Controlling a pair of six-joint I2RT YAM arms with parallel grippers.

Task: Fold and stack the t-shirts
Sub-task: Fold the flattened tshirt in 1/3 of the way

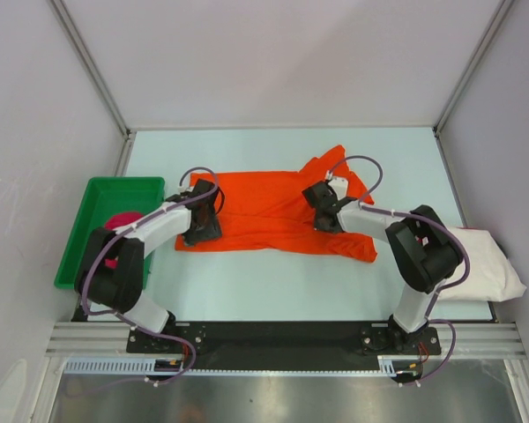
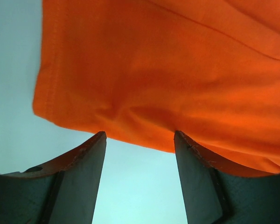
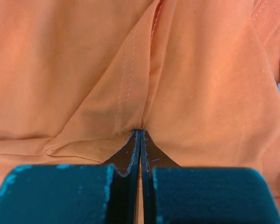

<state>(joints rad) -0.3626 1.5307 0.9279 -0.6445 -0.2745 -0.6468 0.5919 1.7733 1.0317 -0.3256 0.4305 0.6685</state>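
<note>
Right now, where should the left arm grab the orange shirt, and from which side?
The edge at its left end, near the corner, approached from the table's left side. The shirt lies flat, so only a loose edge can be pinched, and this one sits right at the tips of the open left jaws.

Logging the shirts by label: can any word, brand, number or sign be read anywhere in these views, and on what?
None can be read.
The orange shirt shows only plain cloth and stitching in all three views, apart from a small pale tag with no readable print.
The white shirt and the green tray carry no visible marking.
</note>
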